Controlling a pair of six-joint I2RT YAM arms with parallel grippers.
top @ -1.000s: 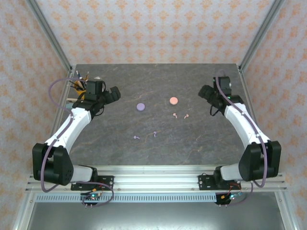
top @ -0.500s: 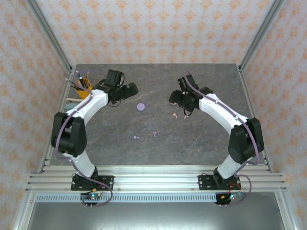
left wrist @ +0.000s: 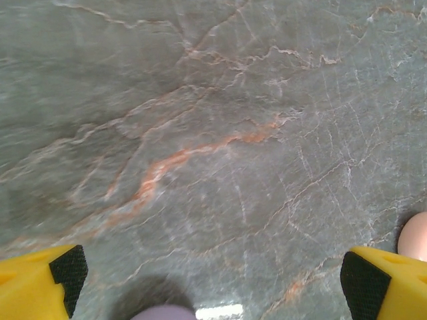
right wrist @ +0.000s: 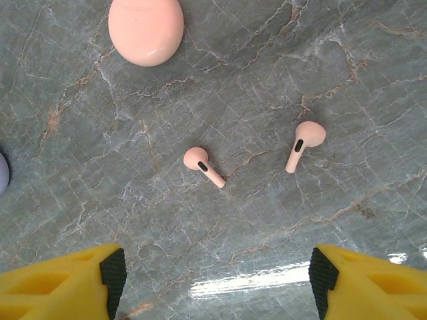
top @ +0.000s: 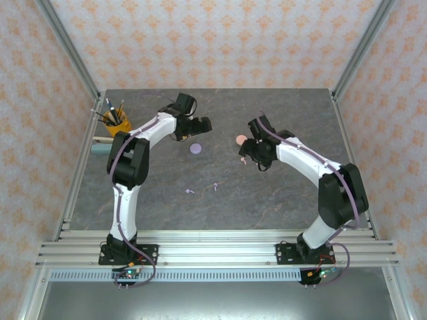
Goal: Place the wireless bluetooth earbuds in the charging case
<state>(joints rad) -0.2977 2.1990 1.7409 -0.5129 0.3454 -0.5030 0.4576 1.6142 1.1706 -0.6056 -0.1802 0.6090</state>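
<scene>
Two salmon-pink earbuds [right wrist: 203, 167] [right wrist: 303, 143] lie on the marble table just ahead of my open right gripper [right wrist: 213, 287], which hovers above them with nothing between its fingers. The round pink charging case [right wrist: 146, 30] sits closed beyond them. From the top view, the right gripper [top: 249, 151] is right beside a pink earbud [top: 243, 161] and the pink case [top: 241, 140]. Two lilac earbuds [top: 189, 191] [top: 215, 186] lie nearer the front. My left gripper [top: 200, 125] is wide open and empty just behind the round lilac case [top: 195, 149], whose edge [left wrist: 163, 312] shows between its fingers.
A yellow cup of pens [top: 117, 123] stands at the table's left edge. The pink case's edge [left wrist: 415, 235] shows at the right of the left wrist view. Bare marble [top: 280, 193] lies toward the front.
Both arms have swung inward. The left gripper moved right to just behind the lilac case. The right gripper shifted off the pink case and now hangs over the pink earbuds.
</scene>
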